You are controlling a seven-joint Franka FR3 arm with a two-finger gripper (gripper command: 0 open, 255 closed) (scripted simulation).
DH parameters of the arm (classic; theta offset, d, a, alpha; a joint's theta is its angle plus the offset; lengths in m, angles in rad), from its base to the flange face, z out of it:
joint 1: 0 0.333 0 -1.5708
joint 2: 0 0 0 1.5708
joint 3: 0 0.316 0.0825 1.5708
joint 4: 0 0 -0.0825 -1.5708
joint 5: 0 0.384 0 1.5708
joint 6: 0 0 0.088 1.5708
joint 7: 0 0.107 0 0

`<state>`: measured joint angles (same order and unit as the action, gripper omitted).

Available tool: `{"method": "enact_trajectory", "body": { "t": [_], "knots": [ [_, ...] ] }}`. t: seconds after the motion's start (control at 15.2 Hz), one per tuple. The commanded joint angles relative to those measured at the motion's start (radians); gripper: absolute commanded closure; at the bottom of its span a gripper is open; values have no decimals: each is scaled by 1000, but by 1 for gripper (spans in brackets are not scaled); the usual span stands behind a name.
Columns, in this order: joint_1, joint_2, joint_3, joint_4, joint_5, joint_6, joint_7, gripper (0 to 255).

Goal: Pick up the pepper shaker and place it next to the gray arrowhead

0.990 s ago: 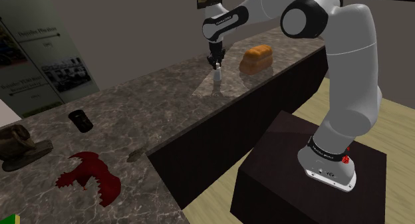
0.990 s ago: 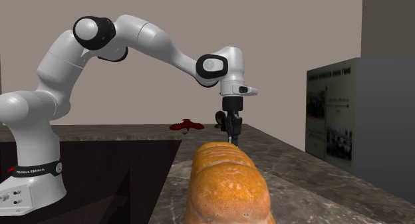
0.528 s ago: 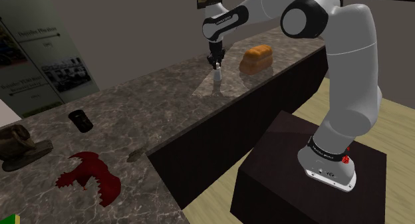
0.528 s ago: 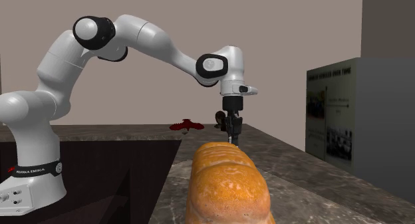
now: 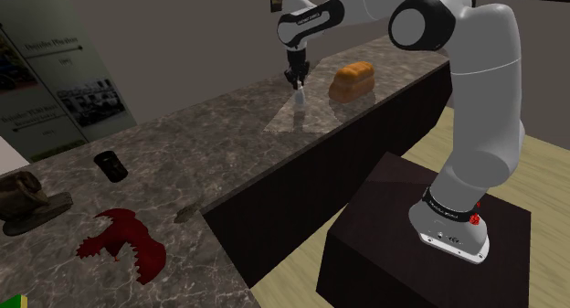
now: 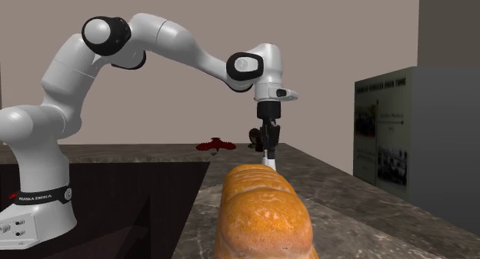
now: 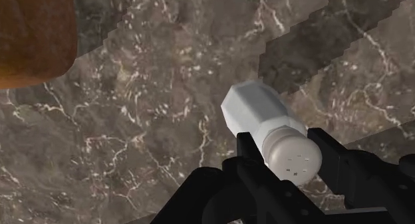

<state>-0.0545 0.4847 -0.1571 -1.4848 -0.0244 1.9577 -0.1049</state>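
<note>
Holding shaker (image 5: pixel 299 94) by its cap in gripper (image 5: pixel 296 80), jaws clenched on it, hovering over counter (image 5: pixel 210 142) near loaf (image 5: pixel 353 79); aiming for an upright, high carry to arrowhead (image 5: pixel 187 212), well apart at counter's near edge, lowering beside it, not touching.

So the only thing crowding us is the bread loaf (image 5: pixel 353 80). It sits on the marble counter (image 5: pixel 210 142) near our gripper (image 5: pixel 297 81), which hangs above the stone clamped around the pepper shaker (image 5: pixel 299 96). Heading away from the loaf, the counter is bare for a long stretch. The clutter is all far from the loaf: a black cup (image 5: pixel 110 165), a red jagged thing (image 5: pixel 123 244), the small grey arrowhead (image 5: pixel 187 212) and a brown figurine (image 5: pixel 23 201). The arrowhead has bare stone on its loaf side.
</note>
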Motion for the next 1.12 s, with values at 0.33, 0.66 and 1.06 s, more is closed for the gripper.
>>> {"method": "enact_trajectory", "body": {
  "t": [0.33, 0.66, 1.06],
  "knots": [
    [0, -17, -1, 69, -1, -86, -5, 255],
    [-2, -24, -2, 126, -1, -149, -9, 255],
    [-4, -23, -3, 208, 0, -230, -14, 255]
  ]
}}
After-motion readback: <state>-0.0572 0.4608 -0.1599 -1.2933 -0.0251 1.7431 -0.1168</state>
